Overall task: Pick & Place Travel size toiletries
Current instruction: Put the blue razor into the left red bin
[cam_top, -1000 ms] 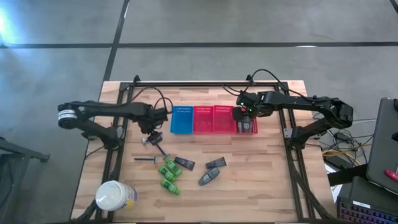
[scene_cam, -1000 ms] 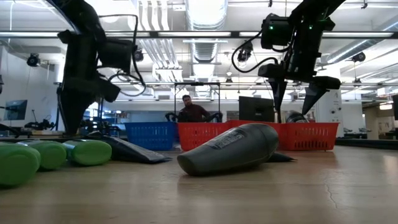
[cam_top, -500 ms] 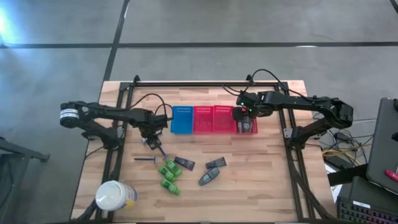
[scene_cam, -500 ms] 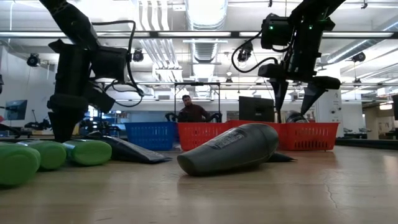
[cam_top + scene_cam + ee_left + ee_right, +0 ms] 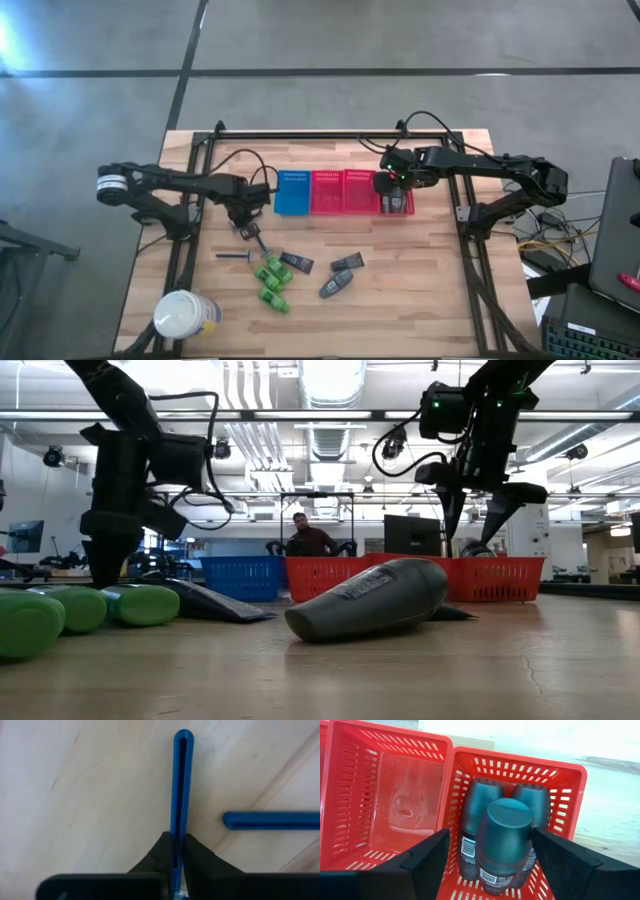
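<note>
- The left pincer (image 5: 243,226) stood low over the tabletop (image 5: 420,300), at about 8 o'clock from the blue basket (image 5: 292,193).
- In the left wrist view its fingertips (image 5: 192,855) were pressed together on the thin blue handle of a razor (image 5: 180,790), which lay flat on the wood; a second blue razor handle (image 5: 272,820) lay just beside it, at a right angle and apart from it.
- The right pincer (image 5: 396,196) hung over the rightmost red basket (image 5: 399,203), its jaws spread and holding nothing.
- In the right wrist view a grey oval container (image 5: 502,842) lay on top of two more containers inside that red basket (image 5: 560,775), between the spread fingers (image 5: 427,857); the neighbouring red basket (image 5: 350,750) showed only its mesh floor.
- The remaining toiletries lay at about 6 o'clock from the baskets: three bright green bottles (image 5: 271,282) close together, a dark tube (image 5: 296,263) just beside them, and a second dark tube and one grey oval container (image 5: 341,275) further toward 3 o'clock.
- In the low view the green bottles (image 5: 60,615) and one grey container (image 5: 370,598) lay on their sides.
- A large white jar (image 5: 185,315) stood near the tabletop's 7 o'clock corner, well apart from the rest.
- A person (image 5: 309,538) sat in the room beyond the tabletop.
</note>
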Controlling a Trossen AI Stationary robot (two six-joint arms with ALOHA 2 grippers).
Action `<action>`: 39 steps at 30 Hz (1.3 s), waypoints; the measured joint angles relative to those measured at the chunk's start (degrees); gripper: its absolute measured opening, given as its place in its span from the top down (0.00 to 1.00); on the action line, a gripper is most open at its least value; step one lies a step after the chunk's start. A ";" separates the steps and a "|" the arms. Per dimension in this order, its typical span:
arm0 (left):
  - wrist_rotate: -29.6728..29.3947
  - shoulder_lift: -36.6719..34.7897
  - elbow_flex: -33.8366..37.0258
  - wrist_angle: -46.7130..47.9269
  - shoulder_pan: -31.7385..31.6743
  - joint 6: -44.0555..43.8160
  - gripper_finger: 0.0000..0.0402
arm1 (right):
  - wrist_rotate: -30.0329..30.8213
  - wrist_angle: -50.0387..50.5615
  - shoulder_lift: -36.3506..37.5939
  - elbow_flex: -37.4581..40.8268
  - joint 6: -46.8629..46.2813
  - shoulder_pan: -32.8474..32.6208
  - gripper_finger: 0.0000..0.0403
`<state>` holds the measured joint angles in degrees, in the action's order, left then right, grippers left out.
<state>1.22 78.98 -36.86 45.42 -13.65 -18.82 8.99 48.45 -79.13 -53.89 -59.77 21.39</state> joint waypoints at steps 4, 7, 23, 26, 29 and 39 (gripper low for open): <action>1.42 -0.89 -2.18 -0.98 0.07 -2.42 0.95 | -0.09 0.02 0.00 0.00 0.60 0.02 0.33; 1.43 -3.10 -4.04 -1.13 0.00 -3.93 0.95 | -0.28 0.08 0.22 0.00 1.36 0.00 0.35; 11.55 -4.44 -9.56 -46.65 -5.47 -36.03 0.95 | 0.58 0.72 5.38 -0.04 1.48 0.99 0.28; 11.48 3.52 -13.89 -47.72 -4.77 -38.89 0.95 | 0.60 0.89 6.56 -0.04 2.14 1.05 0.25; 9.86 9.98 -20.02 -44.32 -3.93 -39.11 0.95 | 0.82 1.03 8.23 -0.04 3.26 1.03 0.22; 3.21 23.32 -38.61 -25.17 -3.87 -36.77 0.95 | 4.68 0.94 15.06 -0.04 5.00 1.01 0.12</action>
<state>4.42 102.30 -75.48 20.25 -17.52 -55.59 13.68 49.39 -64.08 -53.93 -54.78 22.39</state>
